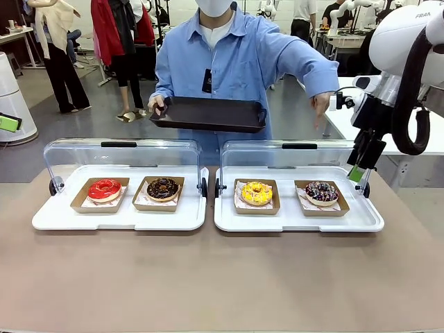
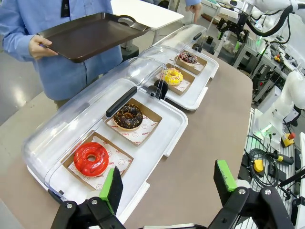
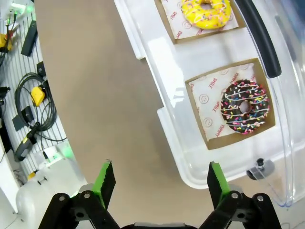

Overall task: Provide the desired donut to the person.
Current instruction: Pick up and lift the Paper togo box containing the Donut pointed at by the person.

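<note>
Across the lower half of the front view the brown table (image 1: 222,277) lies bare. Mid-frame, two white display trays sit side by side, just apart: the left tray (image 1: 41,220) and the right tray (image 1: 371,222). Their clear lids (image 1: 125,156) are swung up behind the donuts, so nothing covers the donuts from this side.

There are four donuts, each in its own brown paper boat. The red donut (image 1: 105,189) is far left with the chocolate donut (image 1: 163,187) beside it. In the right tray are the yellow donut (image 1: 257,192) and, centre right, the sprinkled chocolate donut (image 1: 322,192), dark-glazed with coloured flecks.

The person (image 1: 236,62) stands top centre, gripping a dark serving tray (image 1: 208,114) in one hand (image 1: 157,104). The other hand (image 1: 320,109) hangs at upper right, fingers pointing down, directly above the sprinkled chocolate donut in the frame.

The right gripper (image 1: 361,172) hovers at the right tray's far right corner, jaws spread wide and empty. The left gripper (image 2: 167,183) sits at the bottom of its wrist view, jaws apart and empty, with the red donut just above one pad.
</note>
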Available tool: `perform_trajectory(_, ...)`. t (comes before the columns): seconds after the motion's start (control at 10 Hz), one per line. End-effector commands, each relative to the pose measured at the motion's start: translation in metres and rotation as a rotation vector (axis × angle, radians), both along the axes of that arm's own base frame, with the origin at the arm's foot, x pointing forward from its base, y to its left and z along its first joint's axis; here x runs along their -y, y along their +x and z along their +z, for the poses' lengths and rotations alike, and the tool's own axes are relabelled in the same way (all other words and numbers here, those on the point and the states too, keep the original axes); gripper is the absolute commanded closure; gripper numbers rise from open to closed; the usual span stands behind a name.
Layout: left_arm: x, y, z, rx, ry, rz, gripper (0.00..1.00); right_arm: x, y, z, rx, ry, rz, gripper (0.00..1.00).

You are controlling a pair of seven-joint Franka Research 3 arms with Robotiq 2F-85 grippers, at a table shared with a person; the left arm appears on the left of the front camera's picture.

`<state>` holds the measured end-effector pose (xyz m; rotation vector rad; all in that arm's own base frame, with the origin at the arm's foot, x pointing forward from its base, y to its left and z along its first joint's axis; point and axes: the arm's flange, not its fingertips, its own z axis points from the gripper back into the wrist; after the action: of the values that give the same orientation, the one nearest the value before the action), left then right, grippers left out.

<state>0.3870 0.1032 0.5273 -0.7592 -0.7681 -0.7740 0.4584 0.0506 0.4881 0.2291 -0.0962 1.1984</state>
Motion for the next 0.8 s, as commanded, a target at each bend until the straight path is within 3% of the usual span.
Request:
perform_trajectory(0.0, 0.001, 0.0, 0.003, -0.014, -0.006, 0.012, 0.0, -0.001, 0.002, 0.002, -0.012, -0.004, 0.0, 0.0)
perform_trajectory(0.1, 0.001, 0.0, 0.003, -0.014, -0.006, 0.012, 0.0, 0.0, 0.0, 0.0, 0.0, 0.0, 0.0, 0.0)
perform_trajectory(0.3, 0.001, 0.0, 0.003, -0.014, -0.006, 0.012, 0.0, -0.045, -0.017, -0.017, 0.068, -0.185, 0.159, 0.0)
perform_trajectory(0.7, 0.001, 0.0, 0.003, -0.014, -0.006, 0.012, 0.0, -0.079, -0.002, -0.065, 0.179, -0.194, 0.333, 0.0)
